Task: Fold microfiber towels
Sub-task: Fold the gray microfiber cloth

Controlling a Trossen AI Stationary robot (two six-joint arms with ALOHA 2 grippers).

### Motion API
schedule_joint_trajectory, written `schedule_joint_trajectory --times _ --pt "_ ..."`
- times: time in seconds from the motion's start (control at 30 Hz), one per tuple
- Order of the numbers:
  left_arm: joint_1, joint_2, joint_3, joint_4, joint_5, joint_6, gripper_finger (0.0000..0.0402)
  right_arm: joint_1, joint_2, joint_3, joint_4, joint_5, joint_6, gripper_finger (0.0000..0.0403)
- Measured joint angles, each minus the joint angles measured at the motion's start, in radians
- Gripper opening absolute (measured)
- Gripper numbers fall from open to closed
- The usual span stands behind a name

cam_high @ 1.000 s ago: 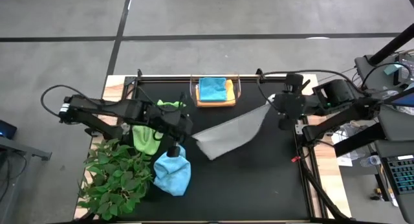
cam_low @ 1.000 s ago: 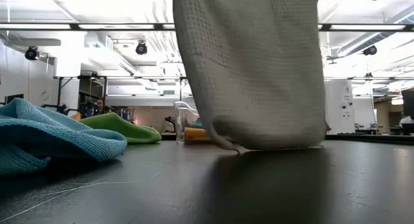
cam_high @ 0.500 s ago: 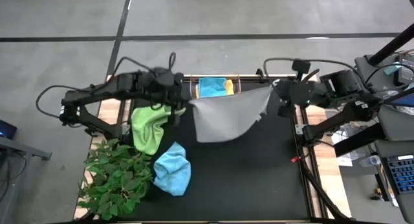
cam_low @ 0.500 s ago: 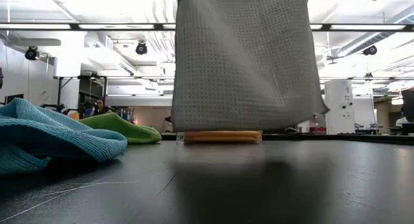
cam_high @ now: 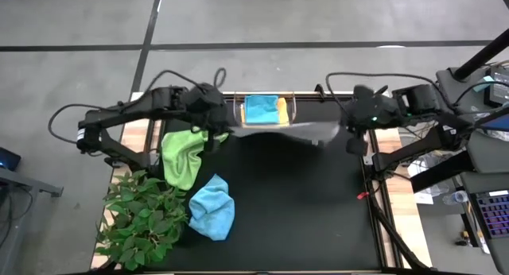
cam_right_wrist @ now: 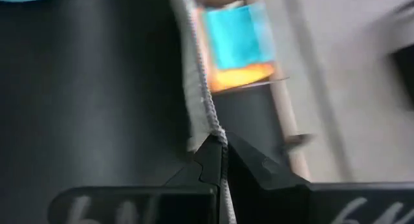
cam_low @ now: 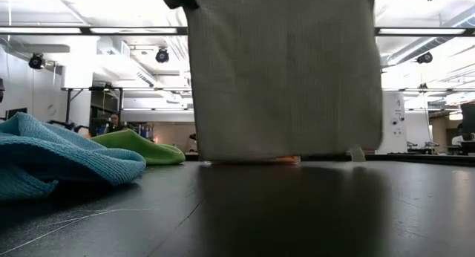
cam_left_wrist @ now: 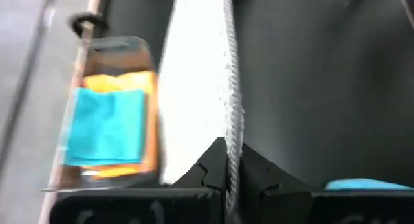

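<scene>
the pale grey-white towel (cam_low: 282, 75) hangs as a flat sheet between my two arms, held by its top corners above the far half of the worktop (cam_high: 302, 203). in the low view its bottom hem sits just at the surface, nearly level, and from above it shows only as a thin taut line. the left gripper (cam_left_wrist: 226, 185) has its fingers clenched on one top corner, and the right gripper (cam_right_wrist: 217, 169) has its fingers clenched on the other; both wrist views show the cloth edge running straight out from between the closed tips.

to do this step well i judge i should keep both hands at one height and keep the top edge taut, so the sheet stays square. then i would lower the hem onto the bare dark worktop and draw both hands towards the near side together, laying it flat without a crease. if one hand leads, the cloth will skew.

just behind the hanging towel is the clear bin (cam_high: 265, 114) with the teal towel (cam_high: 260, 108) on the yellow-orange towel (cam_high: 282, 106); i want to stay off it. the lime green towel (cam_high: 181, 156) and light blue towel (cam_high: 211, 207) lie bunched on the left, beside the plant (cam_high: 143, 219), right next to my laying spot.
</scene>
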Motion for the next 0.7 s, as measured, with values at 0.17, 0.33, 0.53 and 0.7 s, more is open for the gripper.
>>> schedule_joint_trajectory --times 0.17,0.33,0.53,0.7 --pt "-0.091 0.035 -0.031 0.001 0.004 -0.053 0.0000 0.012 -0.025 -0.145 0.001 -0.169 0.101 0.0008" --pt "-0.198 0.070 -0.075 0.001 0.006 -0.159 0.0000 0.075 -0.055 -0.324 0.020 -0.269 0.215 0.0008" --pt "-0.330 0.117 -0.119 0.018 0.007 -0.274 0.0000 0.211 -0.088 -0.537 0.227 -0.459 0.345 0.0008" --pt "-0.416 0.177 -0.141 0.049 0.007 -0.416 0.0000 0.332 -0.089 -0.687 0.439 -0.549 0.448 0.0008"
